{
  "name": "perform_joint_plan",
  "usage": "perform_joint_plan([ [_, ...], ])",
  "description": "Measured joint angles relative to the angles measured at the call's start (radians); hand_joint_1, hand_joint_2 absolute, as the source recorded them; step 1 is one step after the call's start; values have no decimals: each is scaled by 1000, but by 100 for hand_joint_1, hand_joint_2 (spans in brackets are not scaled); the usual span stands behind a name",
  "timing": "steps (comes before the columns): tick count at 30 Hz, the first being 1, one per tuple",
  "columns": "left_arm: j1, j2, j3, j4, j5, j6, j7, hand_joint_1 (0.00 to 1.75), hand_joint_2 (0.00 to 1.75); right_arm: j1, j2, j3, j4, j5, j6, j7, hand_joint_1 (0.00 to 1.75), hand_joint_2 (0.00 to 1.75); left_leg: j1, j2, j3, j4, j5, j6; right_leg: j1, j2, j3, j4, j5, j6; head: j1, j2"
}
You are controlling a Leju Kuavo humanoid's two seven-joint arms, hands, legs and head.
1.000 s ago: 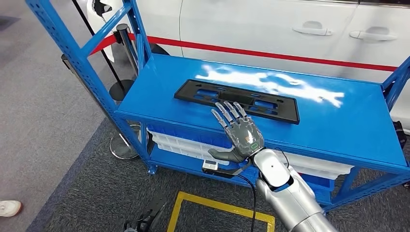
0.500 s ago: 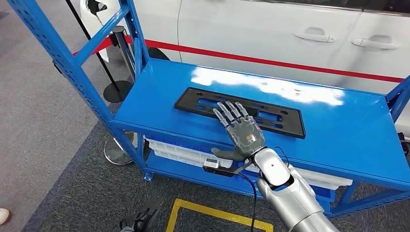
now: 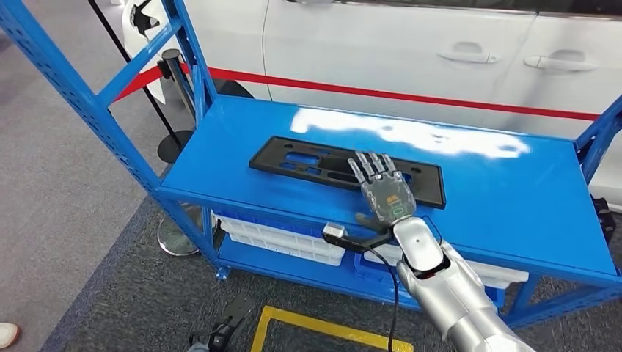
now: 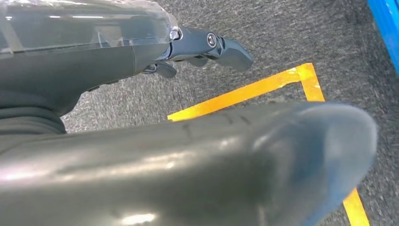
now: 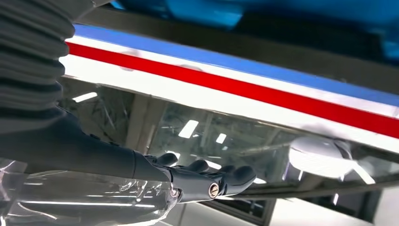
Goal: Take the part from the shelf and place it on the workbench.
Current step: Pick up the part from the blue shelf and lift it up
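My right hand (image 3: 386,196) has moved forward in the last second. Before, its fingers only reached the near edge of the part (image 3: 345,170); now they lie flat over its right half, spread and straight, so the hand is open and grips nothing yet. From the head view I cannot tell whether the fingertips touch the part or hover just above it. In the right wrist view the fingers (image 5: 202,176) are also stretched out, with nothing between them.

The part — a long black flat frame with slots — lies on the top level of the blue shelf (image 3: 513,191), about midway between the front and back edges. It sits a little differently in the picture than before, but the whole scene has shifted as well, so I judge the camera moved and not the part.

For the task this means the reach is nearly finished and the grasp is the next step. The part is thin and flat, so I think closing on it from above will be difficult.

My left hand (image 4: 207,47) hangs over the grey floor beside a yellow line (image 4: 244,92); it is open.
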Motion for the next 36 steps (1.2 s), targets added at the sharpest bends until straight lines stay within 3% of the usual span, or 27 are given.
perform_joint_plan([
  [2, 1, 0, 0, 0, -2, -1, 0, 0, 0, -5, 4, 0, 22, 14, 17, 20, 0, 175, 0, 0, -61, 132, -53, -3, 3, -1, 0, 1, -1, -3, 0, 0],
  [3, 1, 0, 0, 0, -2, -1, 0, 0, 0, -6, 4, 0, 32, 25, 24, 32, 0, 175, 0, 0, -75, 161, -56, -3, 5, -1, 1, 1, -1, -4, 0, 0],
  [4, 1, 0, 0, 0, -4, -2, 0, 0, 0, -9, 5, 0, 41, 40, 32, 45, 0, 175, 0, 0, -69, 147, -38, 0, 7, -1, 1, 1, -2, -4, 0, 0],
  [5, 1, 0, 0, 0, -6, -3, 0, 0, 0, -14, 7, 0, 50, 58, 41, 57, 0, 175, -1, 0, -44, 96, -6, 5, 9, -1, 3, 1, -2, -5, 0, 0],
  [7, -1, 0, 0, 0, -8, -5, 0, 0, 0, -31, 11, 2, 65, 97, 64, 73, 77, 175, -5, 0, 27, -48, 55, 19, 13, 1, 5, 2, -4, -3, 0, 0],
  [9, -5, 0, 0, 0, -9, -8, 1, 0, 0, -47, 15, 7, 82, 125, 89, 78, 161, 175, -10, 0, 65, -125, 72, 28, 16, 2, 4, 1, -5, 3, 0, 0],
  [10, -5, 0, 0, 0, -10, -10, 1, 0, 0, -52, 16, 10, 90, 133, 99, 78, 169, 175, -12, -1, 68, -132, 69, 31, 17, 1, 3, 0, -4, 8, 0, 0],
  [13, -6, -1, 0, 0, -10, -11, 0, 0, 0, -59, 19, 13, 105, 142, 115, 69, 173, 175, -6, -2, 72, -145, 77, 45, 17, 0, -1, 14, -17, 24, 0, 0],
  [15, -8, -2, 0, 0, -10, -12, 0, 0, 0, -64, 19, 14, 113, 142, 118, 62, 175, 175, -2, -1, 76, -152, 81, 52, 14, -1, -40, 98, -68, 33, 0, 0],
  [17, -8, -2, 0, 0, -10, -13, 0, 0, 0, -65, 19, 15, 122, 142, 122, 57, 175, 175, -2, -1, 75, -151, 81, 55, 9, -2, -106, 228, -124, 39, 0, 0],
  [18, -7, -2, 0, 0, -10, -14, 0, 0, 0, -65, 19, 16, 127, 142, 124, 55, 175, 175, -2, -1, 75, -151, 80, 55, 7, -2, -128, 268, -132, 42, 0, 0],
  [19, -6, -2, 0, 0, -10, -14, 0, 0, 0, -65, 19, 16, 131, 142, 125, 52, 175, 175, -2, -1, 75, -149, 79, 54, 4, -2, -132, 270, -119, 43, 0, 0],
  [20, -5, -3, 0, 0, -10, -14, 0, 0, 0, -67, 20, 17, 133, 142, 126, 50, 175, 175, -2, -2, 75, -147, 78, 52, 1, -3, -115, 230, -87, 44, 0, 0],
  [22, -5, -4, 0, 0, -10, -14, -2, 0, 0, -74, 21, 17, 135, 142, 127, 47, 175, 175, -3, -3, 75, -139, 71, 45, -2, -4, -52, 98, -20, 41, 0, 0],
  [24, -5, -5, 0, 0, -9, -15, -3, 0, 0, -82, 23, 18, 136, 142, 131, 43, 175, 175, -6, -4, 71, -131, 65, 36, 0, -3, -16, 20, 3, 34, -1, 0],
  [27, -3, -5, 0, 0, -9, -15, -6, 0, 0, -87, 28, 18, 138, 141, 140, 33, 175, 175, -5, -4, 71, -131, 62, 21, 3, -1, -13, 8, 1, 19, -2, 0],
  [29, -3, -5, 0, 0, -9, -15, -7, 0, 0, -92, 31, 18, 138, 140, 149, 26, 175, 175, -3, -3, 59, -97, 36, 10, -1, -2, -7, 2, 4, 7, -3, 0],
  [32, -2, -5, 0, 0, -9, -17, -9, 0, 0, -92, 34, 19, 140, 135, 162, 16, 175, 175, 0, -1, -24, 90, -55, -1, -1, -5, -5, 0, 4, -1, -4, 0],
  [33, -1, -5, 0, 0, -9, -17, -9, 0, 0, -91, 34, 19, 141, 131, 165, 12, 175, 175, 1, -1, -50, 144, -71, -3, -1, -5, -5, 0, 4, -2, -4, 0],
  [34, 0, -5, 0, 0, -9, -18, -10, 0, 0, -89, 34, 19, 143, 125, 167, 8, 175, 175, 1, -1, -60, 162, -69, -3, -1, -5, -4, 1, 4, -2, -4, 0],
  [35, 1, -5, 0, 0, -9, -18, -10, 0, 0, -88, 34, 19, 144, 113, 167, 1, 175, 175, 1, 0, -50, 139, -47, -2, 0, -4, -3, 1, 4, -1, -4, 0],
  [36, 1, -4, 0, 0, -9, -18, -12, 0, 0, -87, 34, 18, 144, 97, 164, -8, 175, 175, 1, 0, -20, 76, -10, 0, 0, -3, -2, 1, 3, -1, -4, 0],
])
